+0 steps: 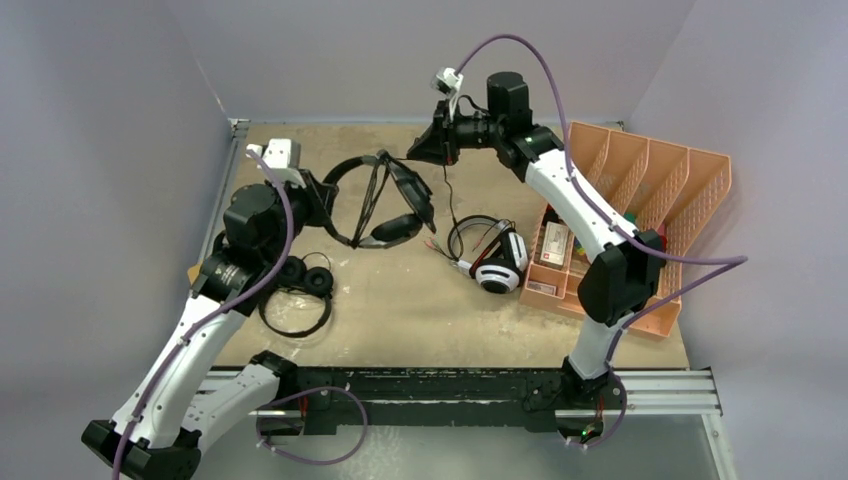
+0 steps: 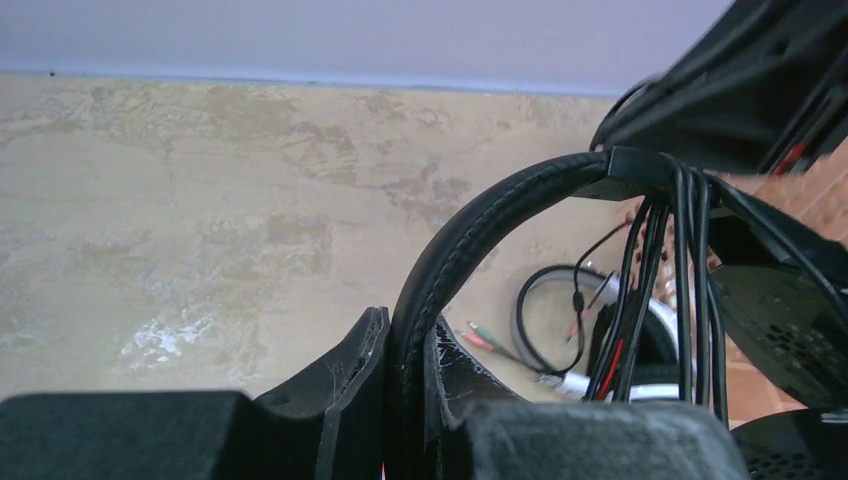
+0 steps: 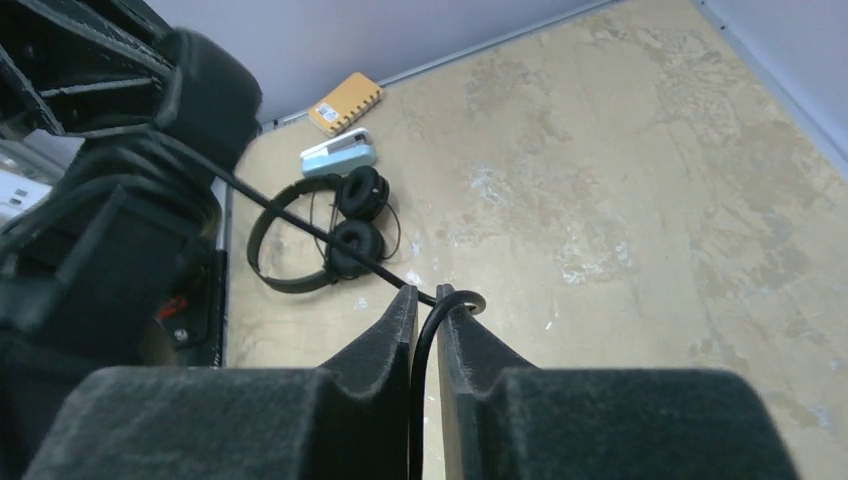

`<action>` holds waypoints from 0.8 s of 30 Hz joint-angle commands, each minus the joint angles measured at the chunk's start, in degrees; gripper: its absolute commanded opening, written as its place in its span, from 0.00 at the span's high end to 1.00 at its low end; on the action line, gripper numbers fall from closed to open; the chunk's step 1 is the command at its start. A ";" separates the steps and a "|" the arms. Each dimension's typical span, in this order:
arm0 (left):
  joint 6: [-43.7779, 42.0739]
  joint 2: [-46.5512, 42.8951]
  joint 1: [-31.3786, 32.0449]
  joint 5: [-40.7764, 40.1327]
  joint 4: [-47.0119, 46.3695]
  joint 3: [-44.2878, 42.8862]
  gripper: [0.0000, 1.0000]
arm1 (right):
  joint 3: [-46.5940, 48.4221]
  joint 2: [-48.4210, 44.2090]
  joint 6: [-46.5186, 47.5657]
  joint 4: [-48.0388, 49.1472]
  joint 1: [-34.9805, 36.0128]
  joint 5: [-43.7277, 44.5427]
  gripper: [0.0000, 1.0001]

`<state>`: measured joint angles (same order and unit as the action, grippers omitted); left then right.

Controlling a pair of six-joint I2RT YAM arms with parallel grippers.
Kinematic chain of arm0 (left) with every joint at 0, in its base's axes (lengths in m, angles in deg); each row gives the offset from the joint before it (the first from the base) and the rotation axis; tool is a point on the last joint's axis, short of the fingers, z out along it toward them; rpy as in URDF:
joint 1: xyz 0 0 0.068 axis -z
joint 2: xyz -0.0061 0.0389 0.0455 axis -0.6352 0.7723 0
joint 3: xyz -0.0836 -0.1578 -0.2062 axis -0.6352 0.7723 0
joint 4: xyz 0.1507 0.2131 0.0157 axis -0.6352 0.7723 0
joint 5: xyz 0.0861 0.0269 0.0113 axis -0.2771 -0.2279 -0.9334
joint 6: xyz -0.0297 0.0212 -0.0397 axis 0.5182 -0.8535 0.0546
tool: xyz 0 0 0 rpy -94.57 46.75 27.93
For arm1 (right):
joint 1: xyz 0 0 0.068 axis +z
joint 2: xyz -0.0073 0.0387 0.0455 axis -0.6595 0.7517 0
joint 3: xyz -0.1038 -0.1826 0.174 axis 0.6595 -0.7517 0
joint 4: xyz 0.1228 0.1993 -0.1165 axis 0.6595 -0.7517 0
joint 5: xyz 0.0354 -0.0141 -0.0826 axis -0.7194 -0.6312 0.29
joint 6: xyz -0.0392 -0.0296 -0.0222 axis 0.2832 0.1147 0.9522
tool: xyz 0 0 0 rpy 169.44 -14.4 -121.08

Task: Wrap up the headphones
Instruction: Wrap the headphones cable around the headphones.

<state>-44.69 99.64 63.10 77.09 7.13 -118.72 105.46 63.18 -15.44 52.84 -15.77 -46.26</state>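
Nearest, the small black headphones (image 1: 305,280) lie on the table (image 1: 400,315), with the white-and-black headphones (image 1: 497,268) well apart to their right. Beyond, the left gripper (image 2: 405,340) is clamped almost closed on the padded headband (image 2: 470,235) of the larger black headphones (image 1: 396,230), which hang above the table. Farthest, the right gripper (image 3: 427,310), its jaws a slit apart, pinches a thin cable (image 3: 300,224) running toward them. By judgement the headset is light and its band springy and secure to grip. The cable is limp and slippery, so it is best taken close to the cups.

Robot lab cell: plain grey enclosure walls (image 1: 100,100), scuffed tan tabletop (image 1: 400,310), two white-and-black arms (image 1: 185,350) bolted to an aluminium rail (image 1: 660,388).
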 commanded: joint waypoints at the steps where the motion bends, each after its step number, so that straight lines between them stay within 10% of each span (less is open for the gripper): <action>1: 11.36 1.06 0.16 -5.17 -4.98 -7.85 1.00 | -7.25 -4.05 -10.30 18.54 -1.73 -1.32 0.83; 9: 13.91 1.37 0.16 -7.92 -2.55 -11.47 1.00 | -16.53 -6.39 -21.14 31.26 -6.07 -12.15 0.68; 24: 19.79 9.73 0.16 -8.86 3.91 -26.31 1.00 | -35.66 -5.75 -25.19 52.22 -2.35 -4.78 0.21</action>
<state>-28.15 108.89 63.10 69.22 12.99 -140.95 74.43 60.36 -39.57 95.42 -19.92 -53.58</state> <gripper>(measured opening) 0.131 0.770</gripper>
